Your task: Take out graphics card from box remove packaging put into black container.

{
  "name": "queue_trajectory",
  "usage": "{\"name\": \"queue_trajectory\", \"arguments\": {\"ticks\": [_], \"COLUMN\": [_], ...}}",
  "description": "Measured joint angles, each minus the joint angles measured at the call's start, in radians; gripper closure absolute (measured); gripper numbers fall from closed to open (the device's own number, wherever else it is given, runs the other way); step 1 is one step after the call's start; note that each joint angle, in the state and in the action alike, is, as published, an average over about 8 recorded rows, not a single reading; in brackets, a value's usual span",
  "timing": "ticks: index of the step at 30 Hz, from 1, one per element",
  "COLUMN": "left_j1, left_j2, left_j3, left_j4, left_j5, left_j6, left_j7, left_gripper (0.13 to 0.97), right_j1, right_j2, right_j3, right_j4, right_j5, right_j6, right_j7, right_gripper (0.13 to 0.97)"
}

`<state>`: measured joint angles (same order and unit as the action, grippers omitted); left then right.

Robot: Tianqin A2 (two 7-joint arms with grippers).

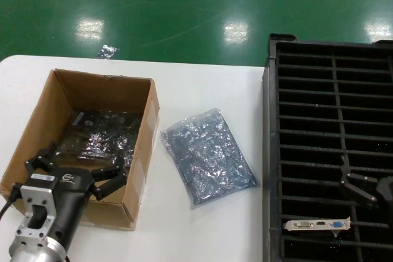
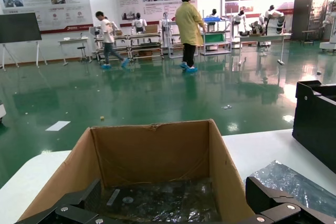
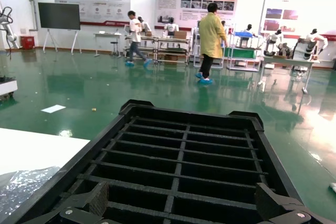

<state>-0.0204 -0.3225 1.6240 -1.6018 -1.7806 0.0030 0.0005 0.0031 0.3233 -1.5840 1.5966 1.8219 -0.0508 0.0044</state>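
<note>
A bagged board lies in the box under the left pincer, spread apart; slick, crinkly, likely light and fragile, best pinched by a bag edge

Silver left arm, black jaws

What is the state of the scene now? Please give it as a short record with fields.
card: bracket showing in a near slot of the crate
empty bag: flat on the table, between box and crate
box: open, with a glossy bagged board inside
left gripper: jaws open, over the box's near end
right gripper: jaws open, over the crate, near the card
</note>
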Motion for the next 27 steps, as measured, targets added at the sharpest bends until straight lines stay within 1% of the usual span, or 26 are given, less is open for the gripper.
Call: {"name": "queue_trajectory", "arguments": {"ticks": [27], "left_j1": [0.000], "left_j2": [0.000], "left_j3": [0.000], "left_j4": [0.000], "left_j5": [0.000], "left_j6": [0.000], "left_j7": [0.000], "left_gripper": [0.132], "right_j1": [0.000], "right_j2": [0.000], "right_j3": [0.000], "right_j4": [0.000], "right_j5": [0.000], "right_j6": [0.000], "right_j7": [0.000], "right_gripper": [0.129]}}
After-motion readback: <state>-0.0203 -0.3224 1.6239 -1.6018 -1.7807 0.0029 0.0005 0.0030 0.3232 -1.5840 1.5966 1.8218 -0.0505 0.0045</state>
